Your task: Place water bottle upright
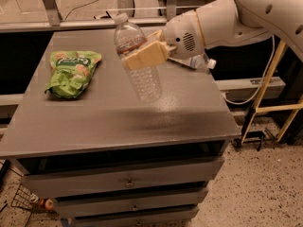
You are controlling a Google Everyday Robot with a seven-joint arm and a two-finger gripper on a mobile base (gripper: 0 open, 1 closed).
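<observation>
- I'm seeing the gripper (pixel 137 56) hanging over the back middle of the grey drawer cabinet (pixel 94 126), reaching in from the right on the white arm (pixel 222 22).
- It's pinching the water bottle (pixel 144 82) around the upper body; one tan finger (pixel 147 56) is lying across the front of the bottle, just under the dark label band.
- The other finger is sitting mostly behind the bottle, with only a sliver peeking out near the shoulder.
- The water bottle is standing nearly upright with its white cap (pixel 121 18) up, leaning a bit so the cap is tipping left and back while the base is pointing toward the front right.
- The base is sitting over the cabinet top near the middle (I can't tell if it's touching the surface or just above it).
- A green snack bag (pixel 71 72) is lying flat on the left side of the top, well apart from the bottle.
- A second bottle (pixel 196 61) is lying on its side at the back right, mostly hidden behind the gripper's wrist, with its white cap poking right.
- The cabinet is showing stacked drawers with small knobs below the top.
- It's standing on a speckled floor (pixel 255 188).
</observation>
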